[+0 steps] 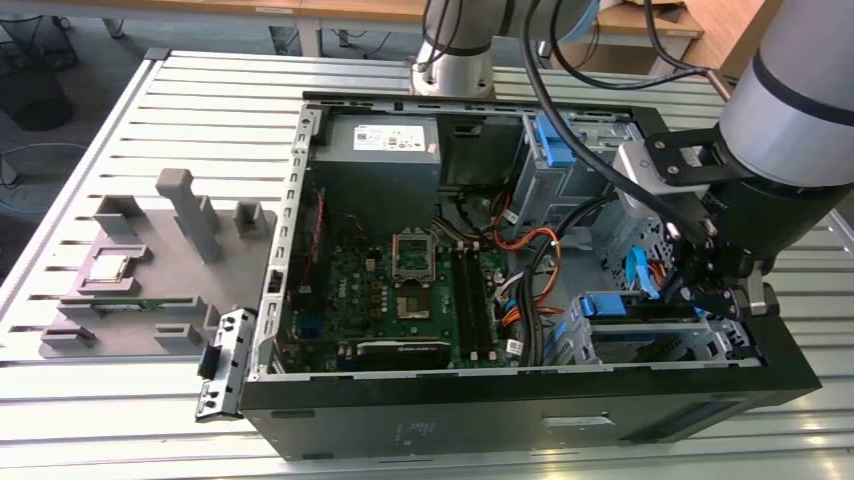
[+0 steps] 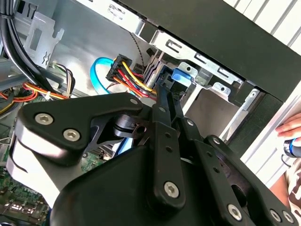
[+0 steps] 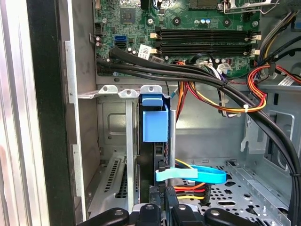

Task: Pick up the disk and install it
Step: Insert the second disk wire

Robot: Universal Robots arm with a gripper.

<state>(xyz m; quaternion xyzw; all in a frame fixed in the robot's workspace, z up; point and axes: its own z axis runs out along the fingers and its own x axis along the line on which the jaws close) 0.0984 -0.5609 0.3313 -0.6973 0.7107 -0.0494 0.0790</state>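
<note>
Gripper (image 1: 717,290) is down inside the open computer case (image 1: 441,415), at the drive cage (image 1: 654,345) near the exterior view's right. The disk (image 3: 155,123) stands on edge in that cage's slot, blue carrier end facing out in the first wrist view. Fingers (image 2: 165,110) look pressed together on its near edge (contact itself is hidden, so this is a judgement). Likely stiff, fairly heavy for its size, smooth metal faces, shock-sensitive; best held by the plastic carrier's side rails. Power cables (image 3: 221,106) hang close by.
</note>
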